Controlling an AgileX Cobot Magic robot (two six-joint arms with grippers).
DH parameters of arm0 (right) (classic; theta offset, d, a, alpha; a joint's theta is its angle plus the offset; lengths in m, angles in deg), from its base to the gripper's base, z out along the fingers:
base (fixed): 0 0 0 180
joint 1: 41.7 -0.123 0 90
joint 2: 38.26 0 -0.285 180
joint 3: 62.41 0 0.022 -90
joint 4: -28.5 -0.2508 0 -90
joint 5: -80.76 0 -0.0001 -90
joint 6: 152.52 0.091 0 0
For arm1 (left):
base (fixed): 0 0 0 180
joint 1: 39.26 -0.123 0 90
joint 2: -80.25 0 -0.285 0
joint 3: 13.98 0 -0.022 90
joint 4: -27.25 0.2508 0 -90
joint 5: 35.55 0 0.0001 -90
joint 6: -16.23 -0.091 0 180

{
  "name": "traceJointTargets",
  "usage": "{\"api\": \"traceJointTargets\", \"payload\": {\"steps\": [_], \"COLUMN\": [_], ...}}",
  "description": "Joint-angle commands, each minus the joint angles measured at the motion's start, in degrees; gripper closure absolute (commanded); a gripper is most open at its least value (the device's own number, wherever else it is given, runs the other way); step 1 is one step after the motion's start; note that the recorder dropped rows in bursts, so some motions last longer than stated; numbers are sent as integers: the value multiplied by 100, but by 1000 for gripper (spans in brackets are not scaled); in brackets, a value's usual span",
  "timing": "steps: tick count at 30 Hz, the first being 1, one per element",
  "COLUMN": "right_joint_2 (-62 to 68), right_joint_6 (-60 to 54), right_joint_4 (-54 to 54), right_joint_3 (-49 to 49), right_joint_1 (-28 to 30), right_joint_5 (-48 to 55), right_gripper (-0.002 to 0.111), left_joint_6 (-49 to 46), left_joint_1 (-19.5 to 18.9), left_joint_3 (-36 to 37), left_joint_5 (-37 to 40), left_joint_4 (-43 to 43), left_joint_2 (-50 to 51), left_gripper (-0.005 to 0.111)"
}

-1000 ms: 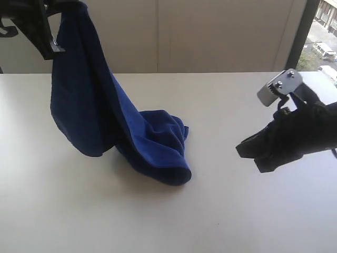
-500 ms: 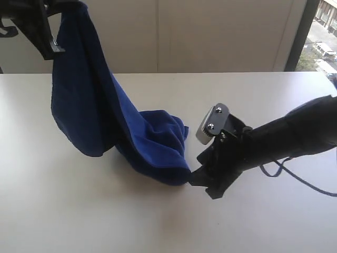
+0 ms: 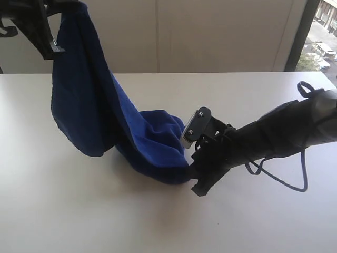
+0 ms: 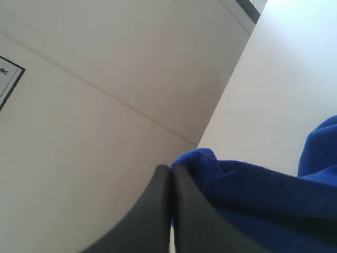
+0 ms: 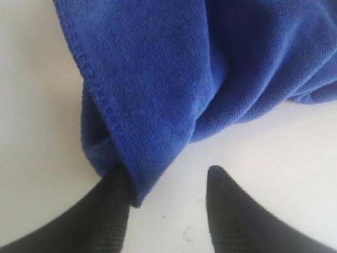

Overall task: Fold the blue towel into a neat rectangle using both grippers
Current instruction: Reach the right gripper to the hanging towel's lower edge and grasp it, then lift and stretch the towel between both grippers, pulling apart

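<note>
Blue microfibre, the blue towel (image 3: pixel 95 105) hangs from the left gripper (image 4: pixel 170 179) at 10 o'clock in the exterior view. Its lower part lies bunched on the white table (image 3: pixel 105 226) near the centre. The left gripper's fingers are pressed together on an upper corner of the cloth, raised well above the table.

The right gripper (image 5: pixel 166 179) enters from 3 o'clock and sits low at the heap's 4 o'clock edge. Its jaws stand apart. One finger (image 5: pixel 113 211) touches the folded corner where the stitched hem (image 5: pixel 97 100) turns under; the other rests on bare table, clear of the cloth. Nothing is held on this side.

Step in hand, as judged: take a lower corner so that both grippers can spread the towel flat.

Procedure:
1. Advance the right gripper toward 9 o'clock until the hemmed corner lies fully between the fingers, not beside one of them.
2. Stay low so that the lower finger slides under the fold rather than pushing the heap away.
3. Close on the hem only. It cannot be told how many layers lie in the fold; gripping several would trap a crease.
4. Do not release the left clamp. Draw the right corner toward 3 o'clock only once the grip is firm.
</note>
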Motion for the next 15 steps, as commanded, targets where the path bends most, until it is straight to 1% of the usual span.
{"api": "traceJointTargets", "payload": {"steps": [1, 4, 6, 7, 12, 15], "right_joint_2": [35, 49, 2, -71, -846, -1491], "right_joint_6": [-70, -26, 200, 367, 287, 173], "right_joint_4": [-73, -165, -179, -179, -158, -158], "right_joint_3": [75, 113, 153, 164, 187, 212], "right_joint_1": [-12, -12, -12, -12, -12, -12], "right_joint_5": [24, -60, -272, -449, -1764, -2988], "right_gripper": [81, 94, 105, 108, 108, 108], "left_joint_6": [36, 36, 36, 23, 23, 12], "left_joint_1": [-18, -18, -18, -18, -18, -18], "left_joint_3": [22, 22, 22, 22, 22, 22], "left_joint_5": [20, 20, -2, -63, -764, -903], "left_joint_4": [-52, -52, -52, -52, -52, -52], "left_joint_2": [-67, -67, -67, -67, -159, -297], "left_gripper": [107, 107, 107, 107, 107, 107]}}
